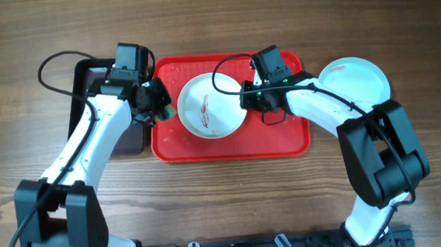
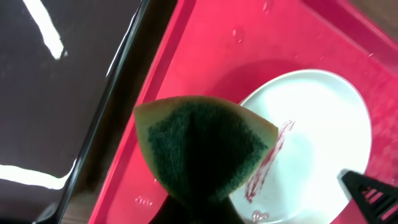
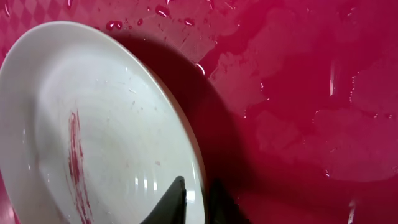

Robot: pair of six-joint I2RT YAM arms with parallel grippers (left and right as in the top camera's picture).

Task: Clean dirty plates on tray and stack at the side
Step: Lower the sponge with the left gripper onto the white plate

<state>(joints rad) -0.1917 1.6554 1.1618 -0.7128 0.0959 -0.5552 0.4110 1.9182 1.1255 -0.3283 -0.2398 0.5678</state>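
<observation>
A white plate [image 1: 212,115] with dark red smears lies on the red tray [image 1: 284,138]. My right gripper [image 1: 251,98] is shut on its right rim. In the right wrist view one finger lies over the plate [image 3: 112,124] and the other under its rim, and the gripper [image 3: 198,205] holds that edge a little above the wet tray [image 3: 298,93]. My left gripper [image 1: 159,106] is shut on a green and yellow sponge [image 1: 170,111] just left of the plate. In the left wrist view the sponge [image 2: 205,149] hangs over the tray [image 2: 205,50] at the plate's [image 2: 317,137] edge, apart from the smear.
A pale mint-blue plate [image 1: 351,83] with a red smear lies on the wooden table right of the tray. A black tray [image 1: 97,78] sits against the red tray's left side, partly under my left arm. Water drops lie on the red tray.
</observation>
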